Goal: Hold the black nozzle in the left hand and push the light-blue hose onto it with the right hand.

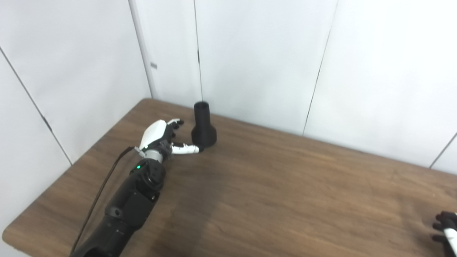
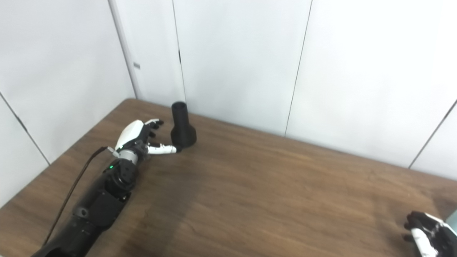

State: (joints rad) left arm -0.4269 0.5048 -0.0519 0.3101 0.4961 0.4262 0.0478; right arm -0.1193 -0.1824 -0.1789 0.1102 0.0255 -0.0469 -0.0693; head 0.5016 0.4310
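Right hand (image 2: pixel 428 233) sits nearest, at the bottom right corner of the table (image 2: pixel 271 200), mostly cut off by the frame edge; dark fingers curl a little, but whether they close on anything cannot be told. Sliver of pale blue at the right-eye view's edge just beside it, possibly the hose (image 2: pixel 452 216), too little showing to be sure. Left arm reaches far up the left side of the table toward the back corner. Left hand (image 1: pixel 162 137) is spread, holding nothing: fingers point away toward the wall, thumb (image 1: pixel 185 149) stretched out sideways to the right. Nozzle (image 1: pixel 203 126) stands upright on its wide base near the rear edge, narrow neck up, long axis vertical. It lies just to the right of the left hand and slightly beyond it; the thumb tip reaches the foot of the base, touching or all but touching, hard to say which. Fingers stand off from the neck with a gap showing. Judgement: grasp not yet made; the left hand is by far the nearer, and would need to shift right and wrap round the body. Right hand is well apart, clear across the table.
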